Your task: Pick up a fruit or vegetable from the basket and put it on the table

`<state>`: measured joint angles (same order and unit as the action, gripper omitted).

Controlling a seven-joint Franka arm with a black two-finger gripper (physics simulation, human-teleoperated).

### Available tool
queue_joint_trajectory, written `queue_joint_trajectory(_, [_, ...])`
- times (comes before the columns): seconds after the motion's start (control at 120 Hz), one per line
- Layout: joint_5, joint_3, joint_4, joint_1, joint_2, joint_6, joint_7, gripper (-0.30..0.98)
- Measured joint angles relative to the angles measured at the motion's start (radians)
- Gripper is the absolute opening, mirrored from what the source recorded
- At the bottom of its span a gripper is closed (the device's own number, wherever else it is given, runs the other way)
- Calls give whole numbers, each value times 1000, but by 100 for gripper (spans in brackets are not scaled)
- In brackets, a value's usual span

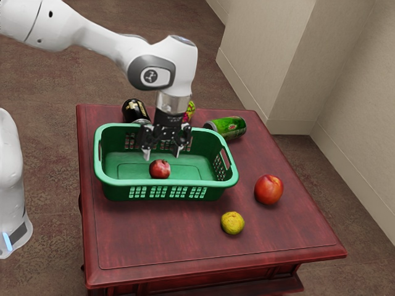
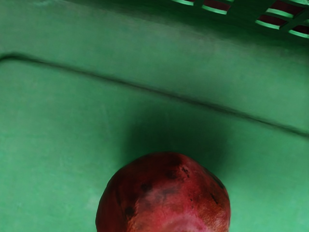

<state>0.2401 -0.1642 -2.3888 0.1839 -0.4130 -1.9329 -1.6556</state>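
One dark red wooden surface (image 1: pixel 142 246) is carrying everything you are working with, and your white arm (image 1: pixel 99 40) is reaching in over it from the exterior view's upper left. The green basket (image 1: pixel 154 183) is standing upright on the surface, its slotted walls surrounding a flat floor. Above that floor, your black gripper (image 1: pixel 162 153) is pointing downward, and you are holding it open, with its two fingers standing apart and gripping nothing. Beyond the basket, a black can (image 1: pixel 134 111) is resting near the far rim, and a green can (image 1: pixel 231 128) is lying on its side near the far corner on the exterior view's right. A yellow and pink item (image 1: pixel 190 111) is partly hiding behind your arm and the basket, so you are seeing too little to name it. Outside the basket, toward the exterior view's right, an orange-red fruit (image 1: pixel 269 189) is sitting on the surface. Inside, the dark red fruit (image 1: pixel 160 169) is resting on the basket's floor, and in the wrist view you are seeing it just under the hand, casting a shadow beside itself. A yellow fruit (image 1: pixel 232 222) is sitting on the surface, nearer the exterior camera than the orange-red one.
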Motion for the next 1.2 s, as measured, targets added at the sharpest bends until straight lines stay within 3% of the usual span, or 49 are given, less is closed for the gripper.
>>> queue_joint_trajectory(1.05, [53,-28,-78,8,38,-106,185,68])
queue_joint_trajectory(1.2, [68,-28,-78,7,43,-115,193,45])
